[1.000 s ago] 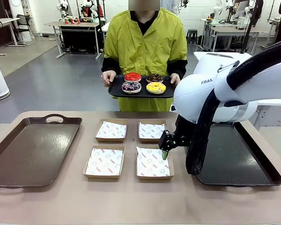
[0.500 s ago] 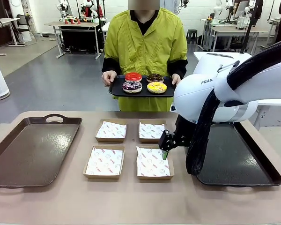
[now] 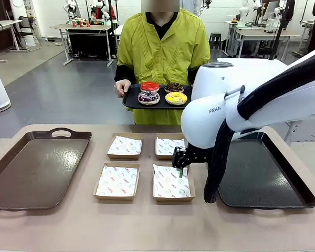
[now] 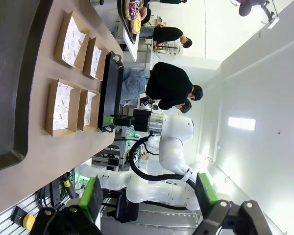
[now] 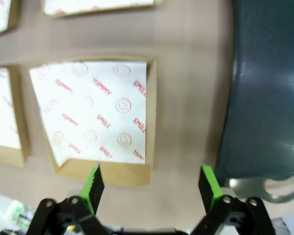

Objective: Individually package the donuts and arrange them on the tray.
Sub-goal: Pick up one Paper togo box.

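Four donuts lie on a small black tray (image 3: 130, 103) that the person holds at the far side: red-glazed (image 3: 149, 86), dark chocolate (image 3: 174, 87), chocolate with sprinkles (image 3: 148, 97) and yellow-iced (image 3: 176, 97). My right gripper (image 3: 179, 167) hangs open just above the near-right paper-lined box (image 3: 170, 185), with nothing between its fingers. In the right wrist view that box (image 5: 95, 117) lies under the open right gripper (image 5: 152, 183). My left gripper (image 4: 149, 193) is open and empty, held away from the table, looking along it at the boxes (image 4: 59, 105).
Three more paper-lined boxes (image 3: 125, 146) (image 3: 169, 146) (image 3: 117, 181) stand mid-table. A large brown tray (image 3: 37, 168) lies at the left. A dark tray (image 3: 262, 173) lies at the right, partly behind my right arm; its edge (image 5: 269, 98) runs beside the box.
My right arm has swung left, carrying its open gripper a little left over the near-right box. The person's tray has barely moved.
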You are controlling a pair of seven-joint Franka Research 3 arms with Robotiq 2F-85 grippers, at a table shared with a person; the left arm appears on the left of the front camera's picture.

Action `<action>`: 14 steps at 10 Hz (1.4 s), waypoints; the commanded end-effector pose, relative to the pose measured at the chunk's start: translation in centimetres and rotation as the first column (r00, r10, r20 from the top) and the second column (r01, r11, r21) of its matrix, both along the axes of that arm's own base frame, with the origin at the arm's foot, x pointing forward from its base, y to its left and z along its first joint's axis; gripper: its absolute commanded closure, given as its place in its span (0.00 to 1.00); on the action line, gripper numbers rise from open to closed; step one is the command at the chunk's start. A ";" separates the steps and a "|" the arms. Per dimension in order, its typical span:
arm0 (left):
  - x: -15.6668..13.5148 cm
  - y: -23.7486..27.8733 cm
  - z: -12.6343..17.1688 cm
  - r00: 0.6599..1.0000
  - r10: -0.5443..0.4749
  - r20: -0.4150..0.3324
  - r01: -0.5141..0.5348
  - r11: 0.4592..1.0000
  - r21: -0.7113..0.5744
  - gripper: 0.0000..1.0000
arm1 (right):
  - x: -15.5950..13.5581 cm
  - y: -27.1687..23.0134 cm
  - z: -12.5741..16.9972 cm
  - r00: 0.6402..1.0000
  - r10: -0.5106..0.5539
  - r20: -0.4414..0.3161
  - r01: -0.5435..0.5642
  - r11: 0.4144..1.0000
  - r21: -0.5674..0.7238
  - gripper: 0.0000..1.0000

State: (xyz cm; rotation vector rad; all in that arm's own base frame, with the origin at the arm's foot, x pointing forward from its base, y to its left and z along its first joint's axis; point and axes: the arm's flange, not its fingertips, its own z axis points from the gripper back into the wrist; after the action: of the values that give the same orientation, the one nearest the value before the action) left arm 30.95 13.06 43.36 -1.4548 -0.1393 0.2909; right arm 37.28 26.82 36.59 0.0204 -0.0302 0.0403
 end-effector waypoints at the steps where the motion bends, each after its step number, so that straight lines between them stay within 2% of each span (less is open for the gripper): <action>1: 0.1 0.0 0.1 1.000 0.018 0.010 -0.018 1.000 -0.001 0.00 | 1.6 1.6 -1.3 0.999 -0.018 0.048 0.019 0.999 -0.034 0.00; 3: 0.1 0.0 0.1 1.000 0.018 0.010 -0.018 1.000 -0.001 0.00 | 2.6 1.6 -2.1 0.997 -0.024 0.068 0.026 0.999 -0.026 0.00; 8: 0.1 0.0 0.1 1.000 0.018 0.010 -0.018 1.000 -0.001 0.00 | 3.7 0.8 -4.7 0.999 -0.034 0.021 0.034 0.999 -0.002 0.00; 9: 0.1 0.0 0.1 1.000 0.018 0.010 -0.018 1.000 -0.001 0.00 | 3.7 0.7 -4.8 0.999 -0.032 0.019 0.032 0.999 0.005 0.51; 10: 0.1 0.0 0.1 1.000 0.018 0.010 -0.018 1.000 -0.001 0.00 | 3.7 0.6 -4.9 0.999 -0.032 0.012 0.032 0.999 0.004 0.59; 11: 0.1 0.0 0.1 1.000 0.018 0.010 -0.018 1.000 -0.001 0.00 | 3.7 0.5 -4.9 0.999 -0.032 0.008 0.032 0.999 0.010 1.00; 13: 0.1 0.0 0.1 1.000 0.018 0.010 -0.018 1.000 -0.001 0.00 | 3.6 0.5 -4.9 0.999 -0.035 0.007 0.035 0.999 0.014 1.00; 14: 0.1 0.0 0.1 1.000 0.018 0.010 -0.018 1.000 -0.001 0.00 | 3.6 0.4 -4.9 0.999 -0.037 0.007 0.037 0.999 0.016 0.86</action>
State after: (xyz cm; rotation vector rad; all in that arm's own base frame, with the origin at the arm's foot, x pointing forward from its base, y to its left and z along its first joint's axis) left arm 30.95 13.06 43.36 -1.4548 -0.1393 0.2909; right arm 40.64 26.90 31.75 0.0183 -0.0328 0.0098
